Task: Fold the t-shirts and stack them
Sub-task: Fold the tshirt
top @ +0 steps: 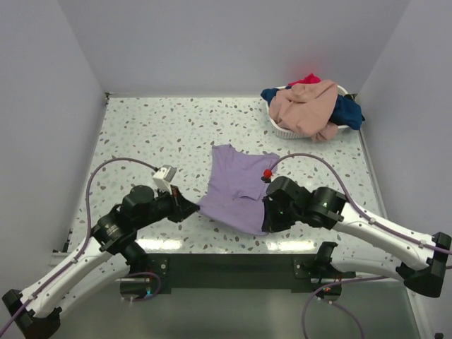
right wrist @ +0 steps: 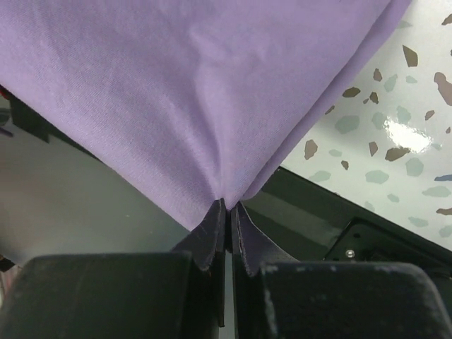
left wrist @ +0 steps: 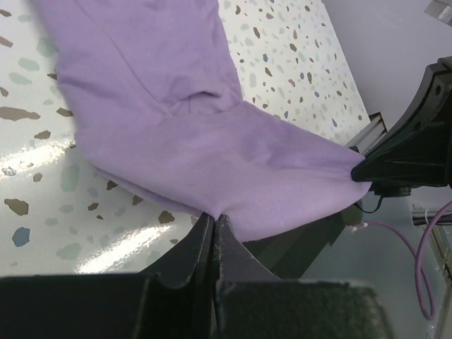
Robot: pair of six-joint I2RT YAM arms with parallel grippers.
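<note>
From the top camera, the lavender t-shirt (top: 236, 187) is spread between the two arms. Its near edge is stretched from one end effector to the other, and the rest runs away from them across the speckled worktop (top: 155, 134). The left end effector (top: 194, 208) is clamped on the near left corner of the shirt. The right end effector (top: 266, 226) is clamped on the near right corner. Far beyond the right end effector, at the back right of the worktop, stands a white basket (top: 282, 129). It is heaped with a peach-pink t-shirt (top: 307, 106), a navy blue t-shirt (top: 349, 111) and a red t-shirt (top: 305, 80), which peeks out at the top of the heap.

From the left wrist camera, the two dark fingers (left wrist: 201, 247) are pressed together, with the lavender hem pinched at their tips. The cloth rises away from them and lies in soft folds on the worktop. Off to the right of these fingers, the other end effector's tip bites the far corner of the same edge, which sags a little between the two grips.

From the right wrist camera, the fingers (right wrist: 208, 240) meet on a bunched point of lavender cloth. The cloth fans out upward from the tips and fills most of the view. The worktop's near edge shows to the right of the tips.
</note>
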